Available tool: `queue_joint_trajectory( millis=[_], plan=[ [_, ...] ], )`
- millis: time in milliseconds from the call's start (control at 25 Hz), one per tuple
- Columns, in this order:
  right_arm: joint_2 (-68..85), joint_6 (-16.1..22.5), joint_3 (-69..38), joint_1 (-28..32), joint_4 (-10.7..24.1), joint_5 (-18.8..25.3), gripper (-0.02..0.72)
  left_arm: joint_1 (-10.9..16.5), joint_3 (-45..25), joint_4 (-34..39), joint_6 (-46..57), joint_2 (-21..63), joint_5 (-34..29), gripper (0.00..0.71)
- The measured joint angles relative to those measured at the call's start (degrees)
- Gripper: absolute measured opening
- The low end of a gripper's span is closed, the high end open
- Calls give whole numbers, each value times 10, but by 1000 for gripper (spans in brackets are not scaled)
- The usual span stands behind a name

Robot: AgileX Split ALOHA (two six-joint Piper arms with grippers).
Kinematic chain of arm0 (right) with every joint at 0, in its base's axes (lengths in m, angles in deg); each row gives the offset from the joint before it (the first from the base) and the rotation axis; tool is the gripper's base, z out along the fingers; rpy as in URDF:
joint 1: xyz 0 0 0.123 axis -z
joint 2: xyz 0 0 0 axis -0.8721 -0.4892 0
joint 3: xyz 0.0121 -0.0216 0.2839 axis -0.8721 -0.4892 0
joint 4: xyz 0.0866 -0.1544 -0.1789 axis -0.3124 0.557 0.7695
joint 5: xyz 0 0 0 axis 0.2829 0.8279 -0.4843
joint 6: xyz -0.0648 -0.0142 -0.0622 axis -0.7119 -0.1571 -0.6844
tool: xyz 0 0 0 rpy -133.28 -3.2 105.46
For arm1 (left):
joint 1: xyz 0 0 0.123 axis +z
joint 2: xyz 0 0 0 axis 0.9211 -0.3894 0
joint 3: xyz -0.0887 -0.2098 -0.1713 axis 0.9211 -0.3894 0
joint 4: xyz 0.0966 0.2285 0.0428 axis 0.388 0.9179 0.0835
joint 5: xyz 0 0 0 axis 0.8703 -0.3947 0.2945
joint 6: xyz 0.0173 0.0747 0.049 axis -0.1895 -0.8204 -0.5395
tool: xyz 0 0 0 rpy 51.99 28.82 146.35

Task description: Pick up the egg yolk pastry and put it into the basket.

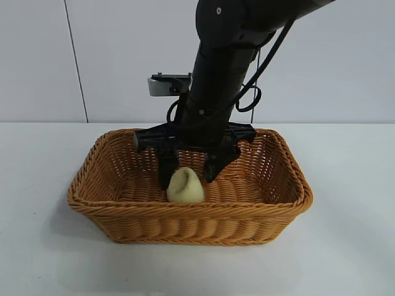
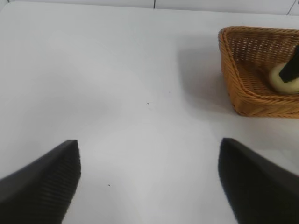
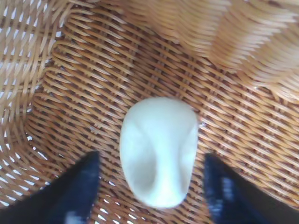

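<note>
Exterior view first: the black right arm reaches steeply down into the large orange-brown woven wicker basket [image 1: 271, 179], which sits mid-table on the white table [image 1: 345, 259]. The right gripper [image 1: 188, 174] has its fingers spread wide, one at nine o'clock and one at two o'clock of the small pale yellow-green dome-shaped egg yolk pastry [image 1: 185, 186]. That pastry sits on the basket floor, close to the near wall, a little left of centre; whether the fingers touch it is hard to tell from here.

Over to the left wrist view: the left gripper [image 2: 148, 182] hangs over bare white table, its two dark fingers far apart, nothing between them. The basket [image 2: 243, 88] lies off at two o'clock, the pastry [image 2: 282, 80] inside, partly behind a dark finger of the other arm.

Right wrist view: looking straight down onto the basket's weave [image 3: 93, 70]. The pastry [image 3: 159, 156] lies on it with two pressed dents in its surface, between the open fingers [image 3: 74, 196], a gap showing on each side.
</note>
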Motion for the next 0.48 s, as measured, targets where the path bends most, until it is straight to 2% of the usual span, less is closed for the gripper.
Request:
queue_joint_trajectory(
  millis=[200, 480],
  plan=[
    [25, -1, 37, 0, 14, 50, 608, 0, 0, 0, 0, 0, 0, 587],
    [36, -2, 146, 1, 52, 129, 608, 0, 0, 0, 0, 0, 0, 587]
  ],
)
